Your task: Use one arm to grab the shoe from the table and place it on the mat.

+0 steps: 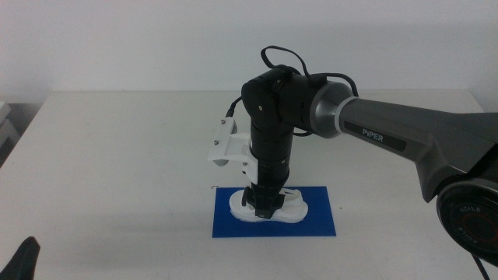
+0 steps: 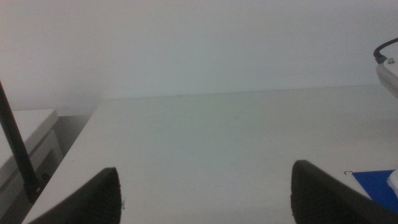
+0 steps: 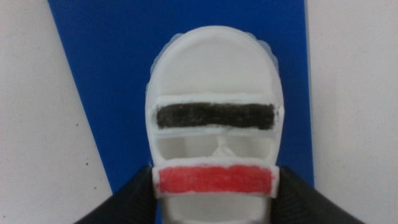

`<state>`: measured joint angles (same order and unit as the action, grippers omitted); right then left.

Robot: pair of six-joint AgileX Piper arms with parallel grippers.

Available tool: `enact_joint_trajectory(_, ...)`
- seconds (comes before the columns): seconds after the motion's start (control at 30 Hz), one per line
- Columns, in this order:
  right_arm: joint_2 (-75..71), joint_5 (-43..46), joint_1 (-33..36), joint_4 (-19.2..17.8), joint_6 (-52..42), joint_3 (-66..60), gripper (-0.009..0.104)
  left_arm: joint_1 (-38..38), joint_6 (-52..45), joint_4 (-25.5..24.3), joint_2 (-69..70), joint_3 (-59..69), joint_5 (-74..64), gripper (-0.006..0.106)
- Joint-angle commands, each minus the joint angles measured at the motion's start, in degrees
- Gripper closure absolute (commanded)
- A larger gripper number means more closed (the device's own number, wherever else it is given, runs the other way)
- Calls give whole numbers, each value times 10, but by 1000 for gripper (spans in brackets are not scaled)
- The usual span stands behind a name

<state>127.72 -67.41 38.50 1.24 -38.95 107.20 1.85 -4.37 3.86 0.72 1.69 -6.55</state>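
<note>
The white shoe (image 1: 292, 208) with black and red straps lies on the blue mat (image 1: 319, 222) near the table's front middle. The right arm reaches in from the right and points straight down over it. My right gripper (image 1: 262, 207) is shut on the shoe. In the right wrist view the two dark jaws press against the shoe (image 3: 214, 74) on both sides at the red strap, with the mat (image 3: 106, 56) underneath. My left gripper (image 1: 23, 260) waits at the bottom left, open and empty (image 2: 205, 186).
The white table (image 1: 117, 155) spreads wide around the mat. A corner of the mat (image 2: 373, 180) shows in the left wrist view. A white cabinet (image 2: 25, 137) stands beyond the table's left edge.
</note>
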Motion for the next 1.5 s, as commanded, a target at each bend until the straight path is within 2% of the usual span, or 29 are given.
enact_joint_trajectory(0.0, -37, -1, 0, -2, 3, 17, 45, 3, 3, 5, 6, 4, 47, 7)
enact_joint_trajectory(0.2, -52, 4, 0, -2, 20, 17, 26, 3, 3, 5, 6, 4, 47, 7)
enact_joint_trajectory(0.47, -161, 28, -34, 1, 91, -7, 24, 3, 3, 5, 6, 4, 47, 7)
enact_joint_trajectory(0.97, -548, 218, -223, 8, 268, -346, 24, 3, 3, 5, 6, 4, 47, 7)
enact_joint_trajectory(1.13, -687, 269, -284, 6, 280, -465, 23, 3, 3, 5, 6, 4, 47, 7)
enact_joint_trajectory(1.47, -918, 404, -303, 21, 278, -671, 7, 3, 3, 5, 6, 4, 47, 7)
